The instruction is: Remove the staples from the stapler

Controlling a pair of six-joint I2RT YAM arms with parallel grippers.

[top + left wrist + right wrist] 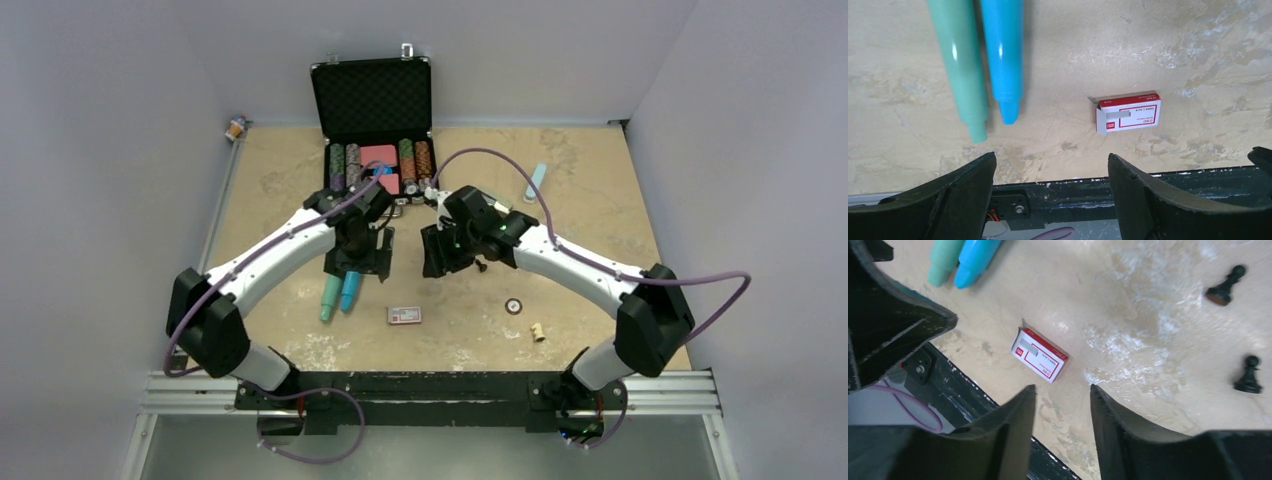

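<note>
**Item: bench state, staple unloading**

- Left gripper (1050, 160): jaws wide apart, nothing between them; hangs above the table, near the box.
- Right gripper (1062, 389): jaws at a narrower gap, also empty; hangs above the table beside the left one.
- Box (405, 315): red-and-white staple carton, flat on the table at 6 o'clock from centre, end flap open.
- Staples (1120, 116): short silver-grey strip on the box's upper face. At this sharpness it may be printed artwork and not loose metal.
- Stapler: not made out in either wrist view.
- Markers (337, 293): one teal, one blue, side by side at 8 o'clock, apart from the box.
- Case (372, 100): open at 12 o'clock, with chips in rows.
- Bar (537, 182): pale blue, at 2 o'clock, well apart from both grippers.
- Pawns (1225, 286): two, black, lying on their sides at 3 o'clock of the box in the right wrist view.

**Progress, as judged:** if the strip is real, the staples are already out and resting on the box, with little left but to draw the arms back. If it is print, no part of the unloading shows as done.
</note>
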